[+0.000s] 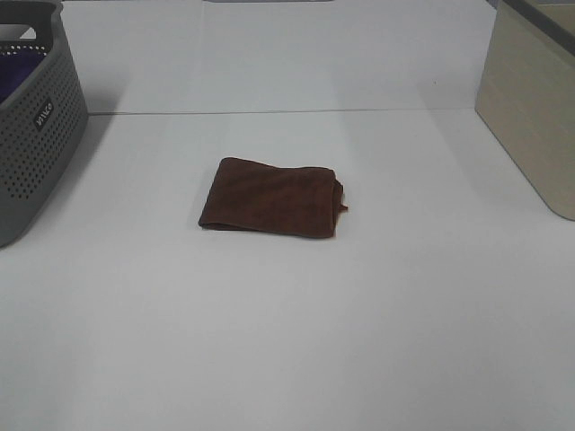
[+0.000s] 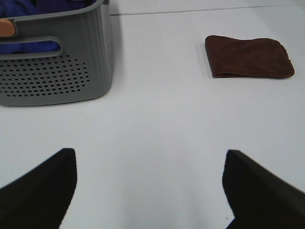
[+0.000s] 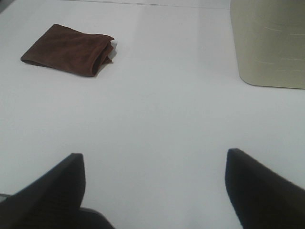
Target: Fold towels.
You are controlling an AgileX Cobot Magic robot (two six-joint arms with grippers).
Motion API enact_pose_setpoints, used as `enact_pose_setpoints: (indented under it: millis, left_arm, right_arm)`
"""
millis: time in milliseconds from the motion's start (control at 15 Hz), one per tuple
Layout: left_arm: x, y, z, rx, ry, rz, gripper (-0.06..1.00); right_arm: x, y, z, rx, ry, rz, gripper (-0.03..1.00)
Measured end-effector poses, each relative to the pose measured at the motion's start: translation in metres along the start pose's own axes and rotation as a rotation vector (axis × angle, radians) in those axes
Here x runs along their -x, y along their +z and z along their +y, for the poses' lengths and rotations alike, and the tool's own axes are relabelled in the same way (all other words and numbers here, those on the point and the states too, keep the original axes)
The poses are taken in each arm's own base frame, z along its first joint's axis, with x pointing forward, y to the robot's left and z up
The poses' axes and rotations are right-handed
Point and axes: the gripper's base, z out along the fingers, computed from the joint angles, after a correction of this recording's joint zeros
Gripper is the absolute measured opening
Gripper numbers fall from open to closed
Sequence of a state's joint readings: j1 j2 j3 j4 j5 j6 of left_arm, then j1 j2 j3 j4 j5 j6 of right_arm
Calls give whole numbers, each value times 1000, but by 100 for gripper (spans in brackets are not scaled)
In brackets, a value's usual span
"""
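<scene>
Though already folded into a compact rectangle, lying flat near the middle of the white worktop (image 1: 287, 341), well apart from the grey perforated basket (image 1: 36, 135) and the beige bin (image 1: 530, 108): brown towel (image 1: 271, 197), likely handling as light, soft and limp, sagging if lifted by one point, not fragile, not slippery. Looking best taken by the layered open edge beside the small tag (image 3: 110, 52), pinching all plies together. Hanging back near the worktop's front, both left fingers (image 2: 38, 191) and right fingers (image 3: 47, 195) spread wide, holding nothing
</scene>
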State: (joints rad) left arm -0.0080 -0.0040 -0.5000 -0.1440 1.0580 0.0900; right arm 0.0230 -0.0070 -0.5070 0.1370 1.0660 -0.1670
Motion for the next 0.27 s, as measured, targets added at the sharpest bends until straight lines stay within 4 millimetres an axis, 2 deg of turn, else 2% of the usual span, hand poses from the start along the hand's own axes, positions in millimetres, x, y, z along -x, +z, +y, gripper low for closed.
enact_pose_setpoints:
  millis: [267]
  left_arm:
    - [0,0,0,0,0,0,79]
  right_arm:
    - [0,0,0,0,0,0,76]
